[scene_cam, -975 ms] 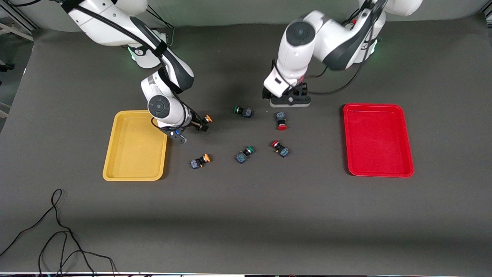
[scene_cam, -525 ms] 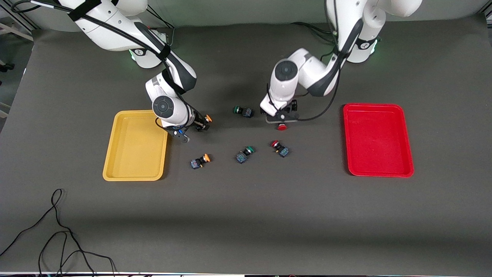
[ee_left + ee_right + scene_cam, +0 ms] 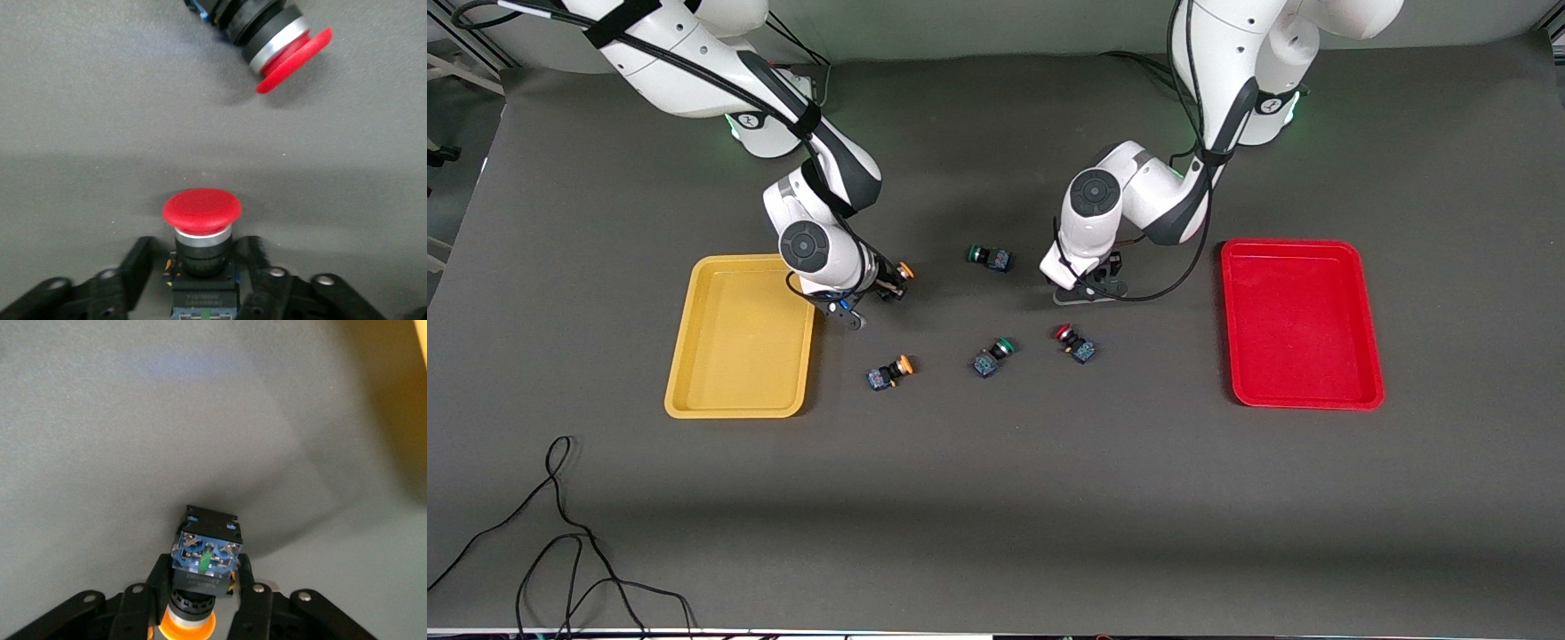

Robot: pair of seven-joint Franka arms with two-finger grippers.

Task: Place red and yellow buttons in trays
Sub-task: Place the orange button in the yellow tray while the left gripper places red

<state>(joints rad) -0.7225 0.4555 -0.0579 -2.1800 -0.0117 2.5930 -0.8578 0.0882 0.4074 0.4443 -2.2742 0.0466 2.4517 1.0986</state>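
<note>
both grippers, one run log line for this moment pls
right gripper: shut on yellow button, beside yellow tray | left gripper: closing around red button | red tray: nothing in it

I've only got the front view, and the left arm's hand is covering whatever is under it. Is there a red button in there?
Observer: Yes. The left wrist view shows the left gripper closing around the covered red button, with its fingers beside the dark body below the cap.
Operator: Does the right hand have its yellow button by the cap?
Observer: No. In the right wrist view, the right gripper is shut on the yellow button by its dark body, next to the orange cap.
Operator: What's on that button's end?
Observer: Metal terminals with a small green mark.
</note>
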